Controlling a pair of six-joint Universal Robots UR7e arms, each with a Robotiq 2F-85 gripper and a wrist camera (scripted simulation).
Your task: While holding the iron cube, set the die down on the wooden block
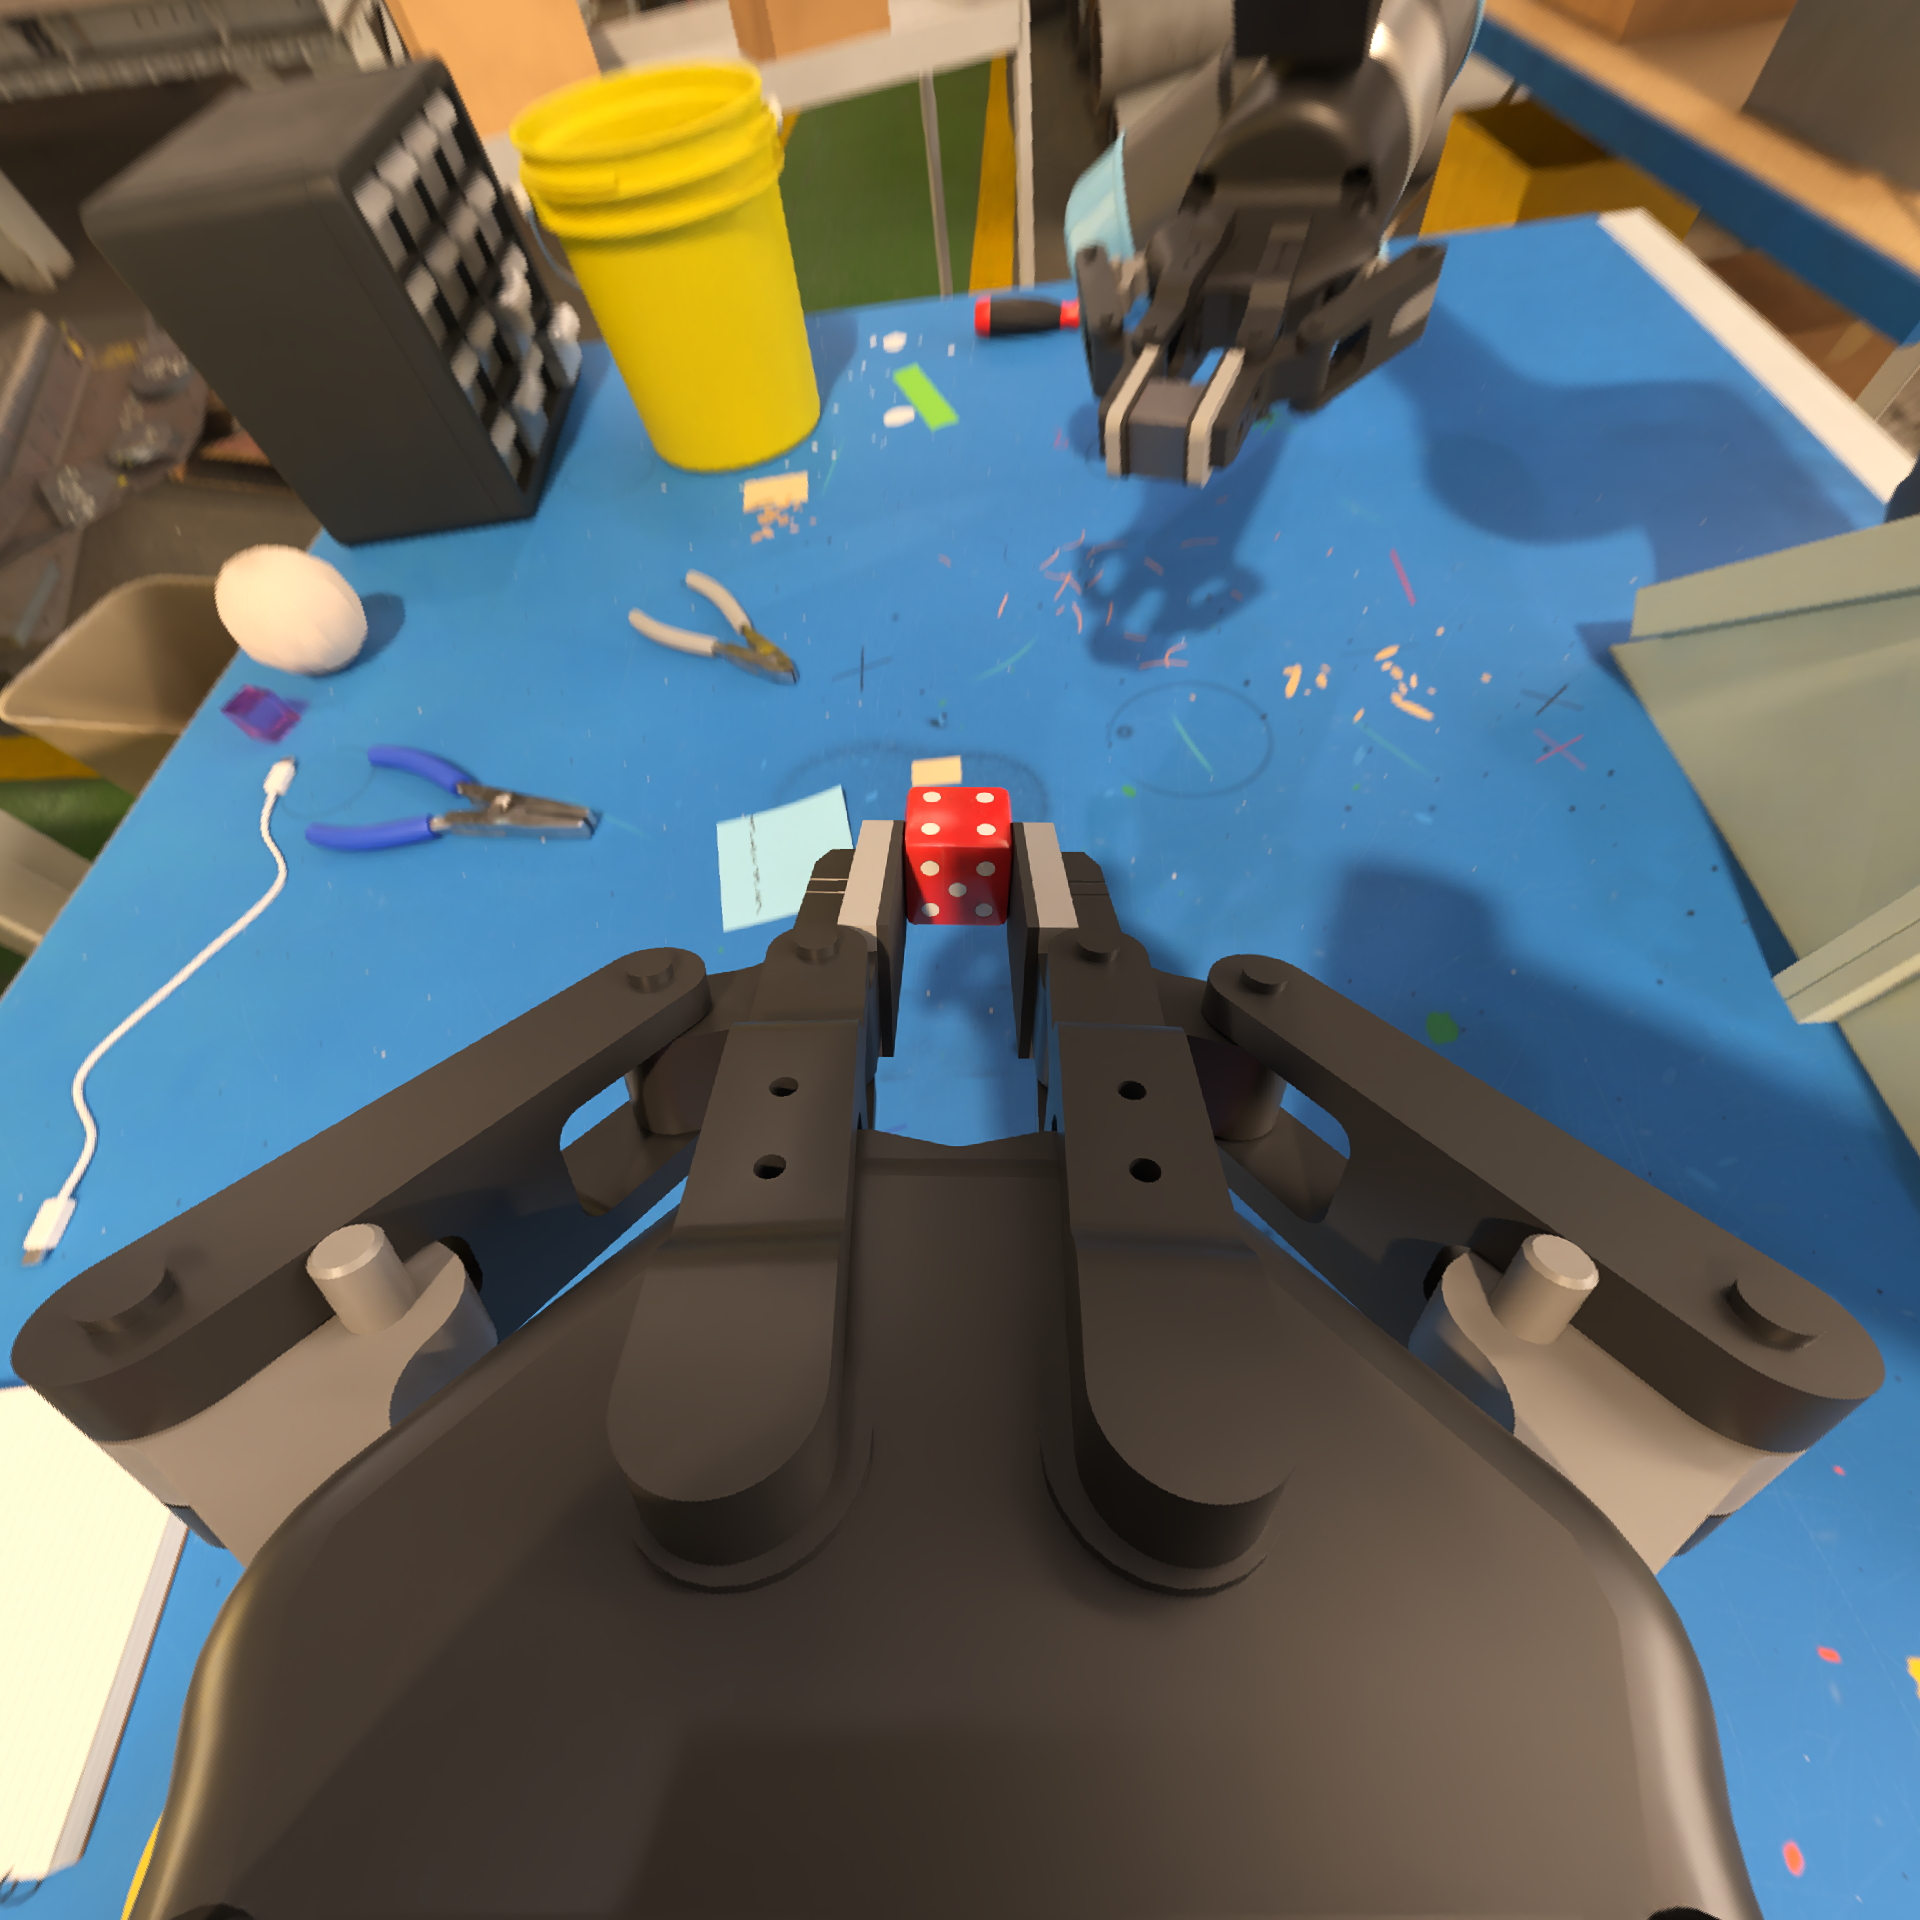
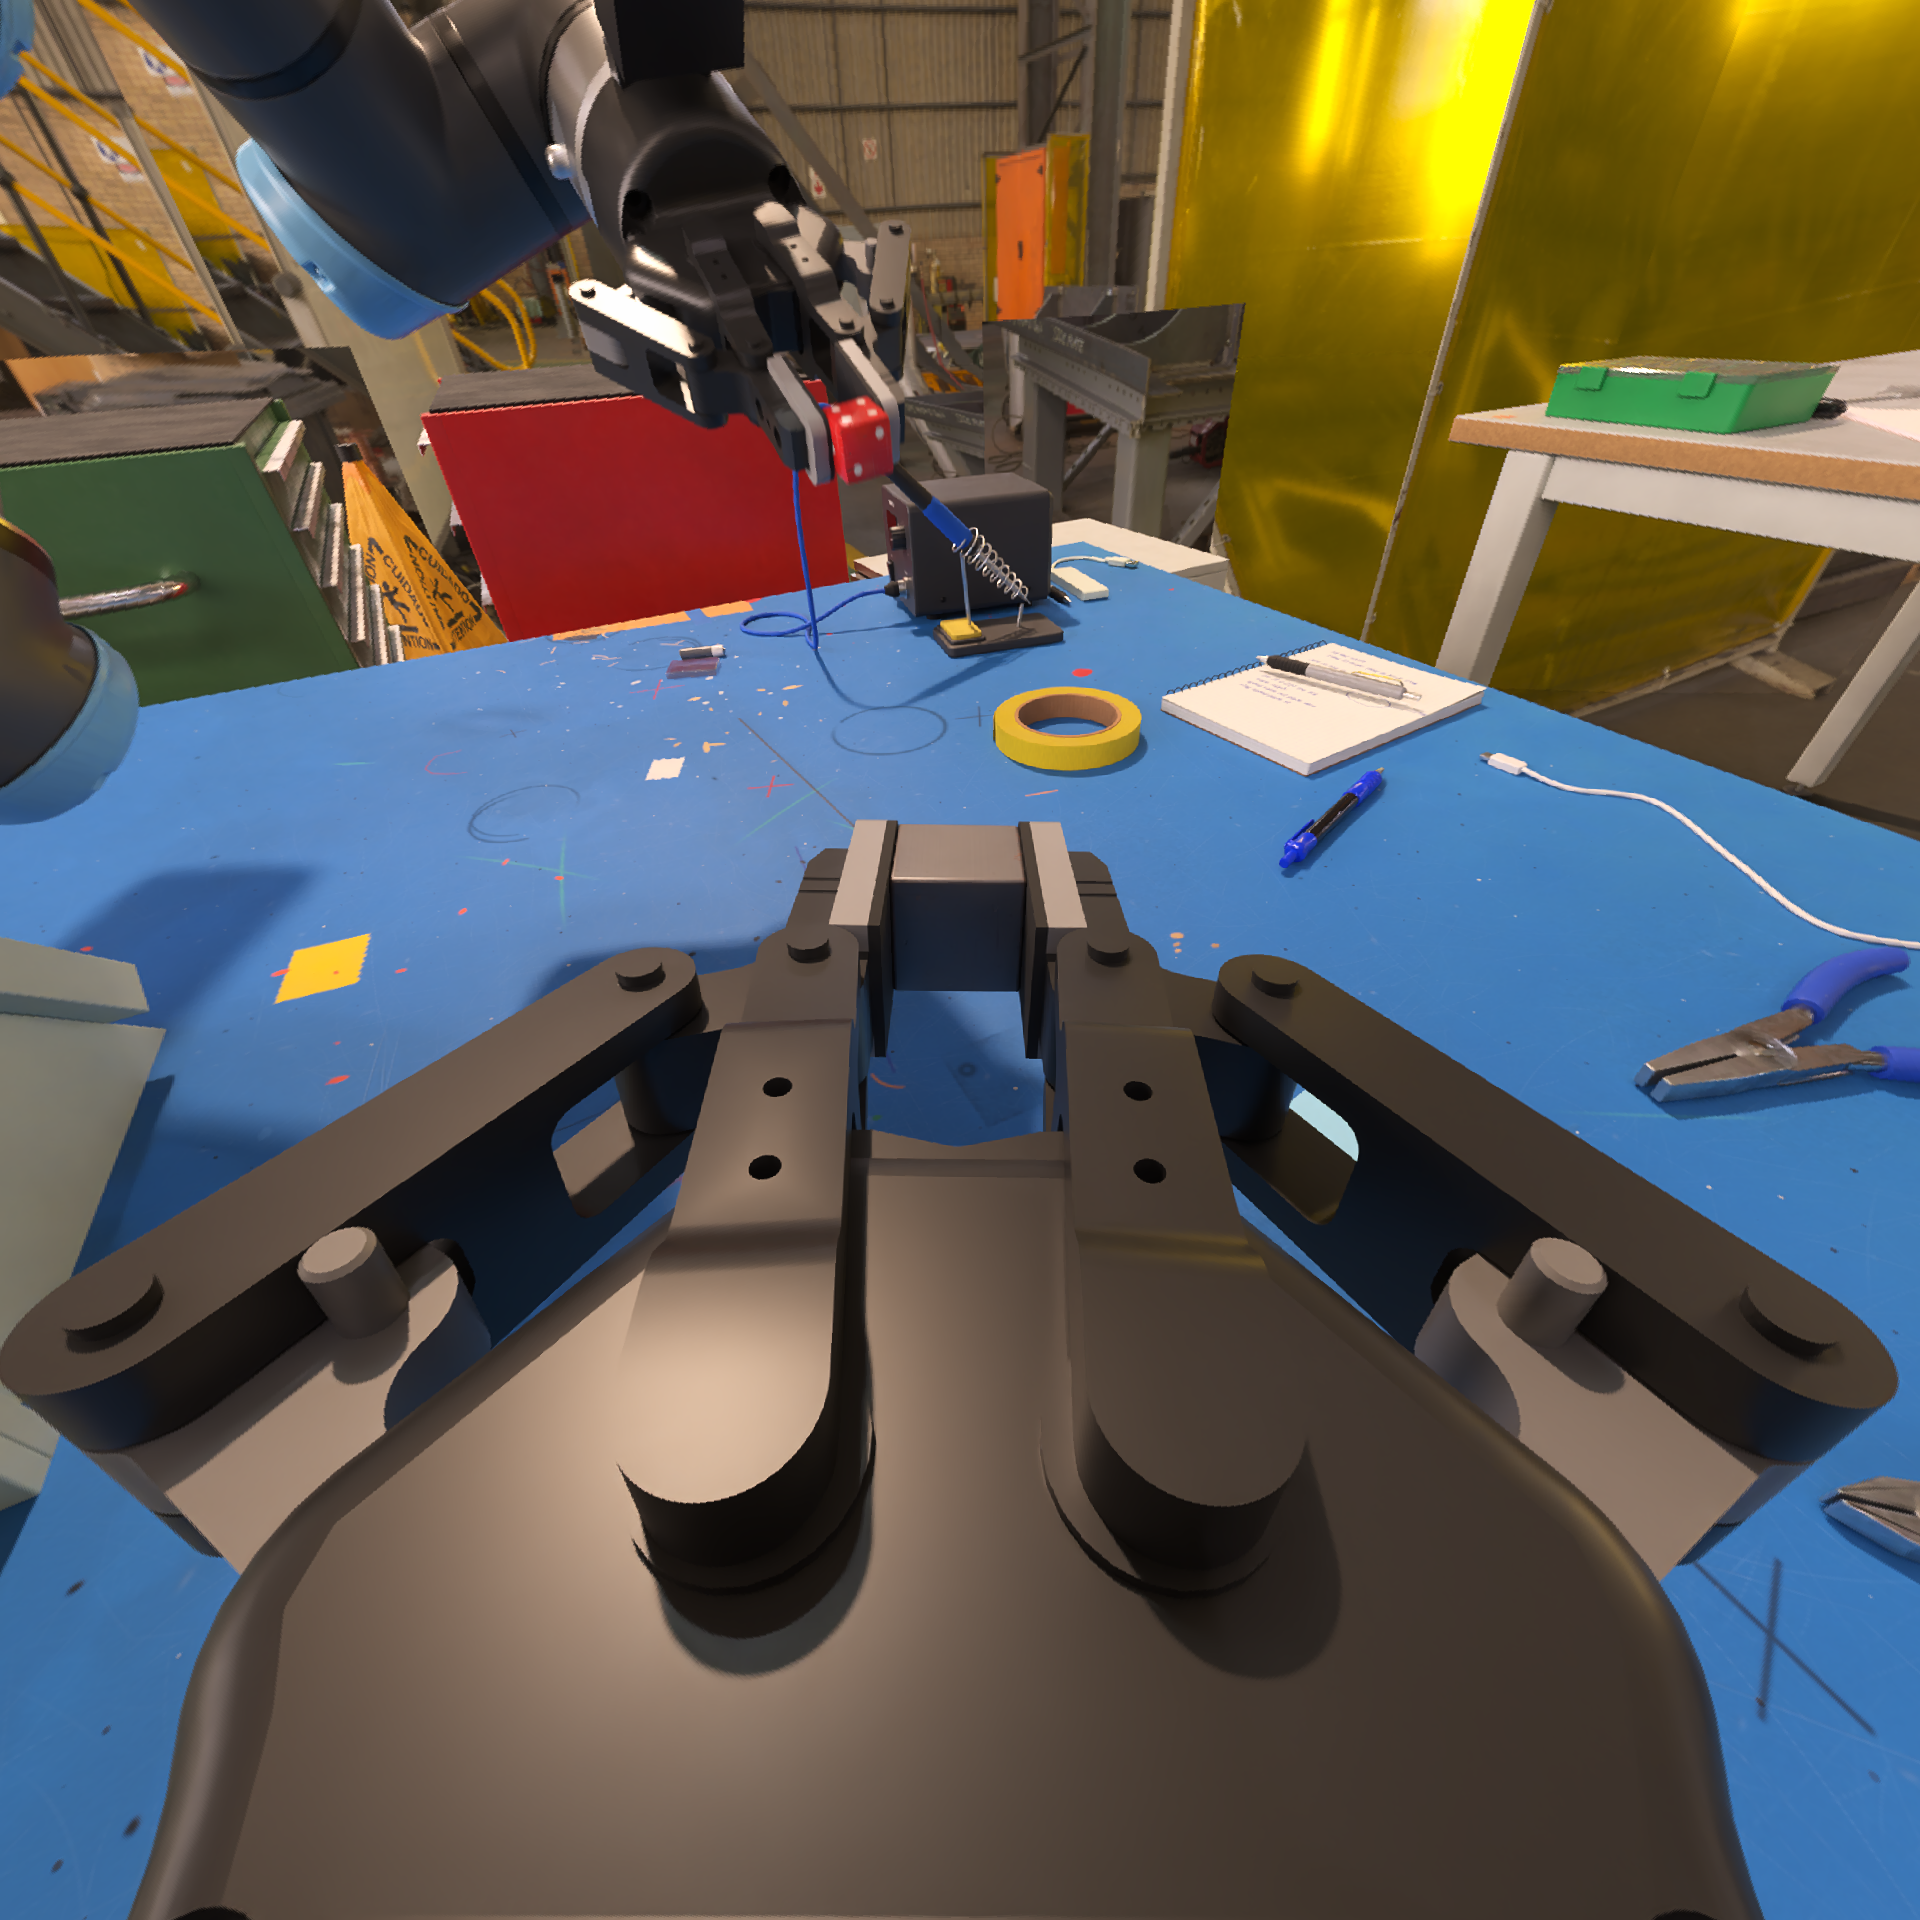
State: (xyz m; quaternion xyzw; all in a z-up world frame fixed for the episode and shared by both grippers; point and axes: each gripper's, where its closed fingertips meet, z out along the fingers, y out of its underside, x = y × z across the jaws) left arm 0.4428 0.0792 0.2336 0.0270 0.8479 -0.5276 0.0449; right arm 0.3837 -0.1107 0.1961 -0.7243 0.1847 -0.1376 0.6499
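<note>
Above blue table (image 1: pixel 1351 935), left pincer (image 1: pixel 957 868) pinching die (image 1: pixel 957 854) (pliers (image 1: pixel 468 812) nearby), right pincer (image 2: pixel 957 899) pinching iron cube (image 2: pixel 956 904).

R gripper (image 2: pixel 958 883) clamps iron cube (image 2: pixel 956 904) btwn both pads, held above blue table (image 2: pixel 520 1039). Across the table, L gripper (image 2: pixel 831 436) up in the air w/ red die (image 2: pixel 858 438) pinched in its fingers. Yellow tape roll (image 2: pixel 1067 728) near spiral notepad (image 2: pixel 1325 707) w/ a pen on it; blue pen (image 2: pixel 1332 817) just beside. Soldering station (image 2: pixel 971 545) at far edge. Blue-handled pliers (image 2: pixel 1782 1039) and white cable (image 2: pixel 1704 842) at R.
</note>
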